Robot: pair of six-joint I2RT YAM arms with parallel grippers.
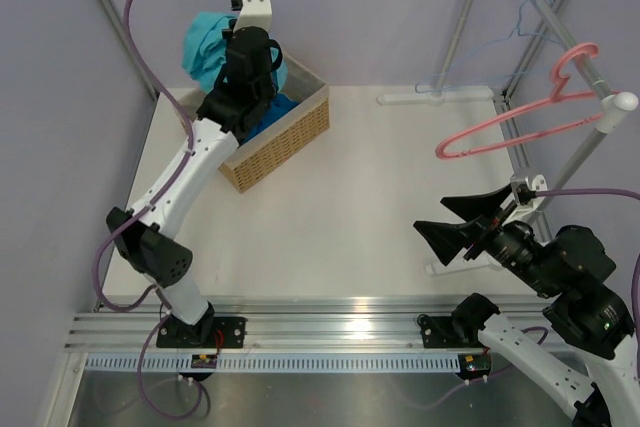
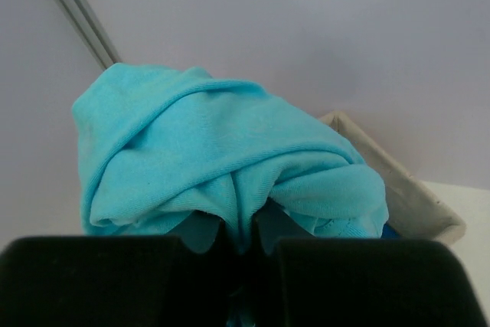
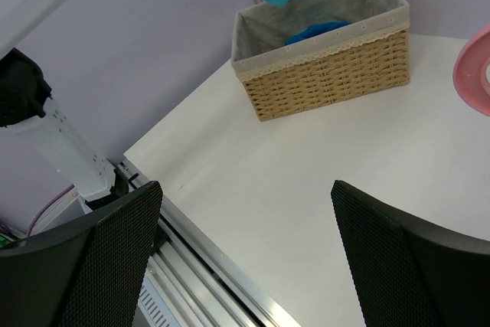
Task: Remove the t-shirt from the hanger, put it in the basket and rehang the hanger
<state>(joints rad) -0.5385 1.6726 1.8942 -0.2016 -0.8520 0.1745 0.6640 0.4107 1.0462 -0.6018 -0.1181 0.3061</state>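
Left gripper (image 2: 243, 259) had its fingers pinched nearly together on a fold of the teal t-shirt (image 2: 222, 158), which hung bunched above the wicker basket (image 1: 290, 137) at the table's (image 1: 380, 207) far-left corner. A darker blue cloth (image 3: 318, 32) already lay inside the basket. The shirt was well apart from the light-blue wire hanger (image 1: 528, 17), which hung bare on the rail by the far-right corner, just beside a pink plastic hanger (image 1: 520, 119). So the removal itself looked done, and the step in hand seemed to be setting the shirt down.

To do that well, the bundle should be centred over the basket's opening rather than its rim, then lowered before the fingers part, so that no sleeve drapes over the wall. Letting go from up high could leave cloth snagged on the fingers.

The right gripper (image 1: 458, 225) waited over the near-right part of the table, jaws spread wide and holding nothing.
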